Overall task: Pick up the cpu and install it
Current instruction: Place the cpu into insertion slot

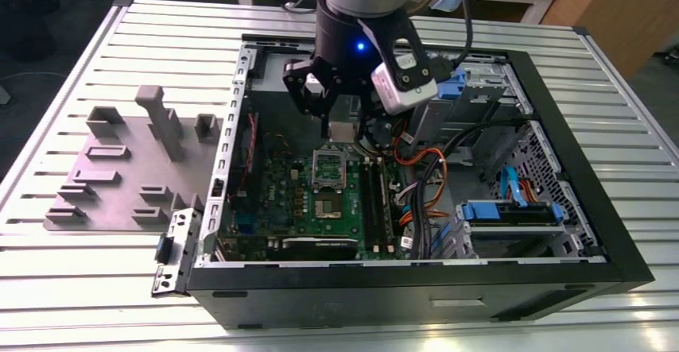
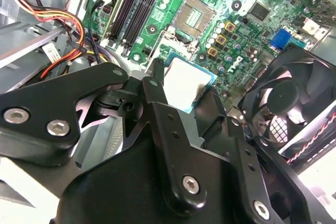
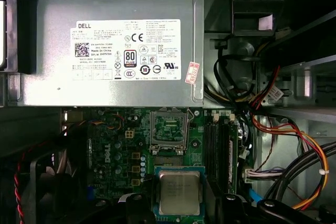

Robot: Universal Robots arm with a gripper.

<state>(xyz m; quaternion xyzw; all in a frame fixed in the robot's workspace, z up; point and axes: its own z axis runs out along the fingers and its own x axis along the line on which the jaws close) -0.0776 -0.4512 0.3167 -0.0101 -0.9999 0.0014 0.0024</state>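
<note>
Hanging over the open computer case (image 1: 424, 296), the arm holds its gripper (image 1: 339, 125) low above the green motherboard (image 1: 281, 185). Well off to the exterior view's left of the gripper, a grey moulded tray (image 1: 106, 177) with upright holders sits on the slatted tabletop (image 1: 95, 288), outside the case. The gripper is clamped on the cpu (image 2: 185, 80), a finger (image 2: 157, 90) pressed against each of two opposite edges. The chip rides flat with its metal top up, I'd say to keep it level for seating. Just below and a little ahead of the gripper lies the empty socket (image 2: 191, 18), its frame open; chip and socket are apart. To the exterior view's right of the gripper run orange and black cables (image 1: 419, 165), and beyond them blue-tabbed drive bays (image 1: 510, 209).
</note>
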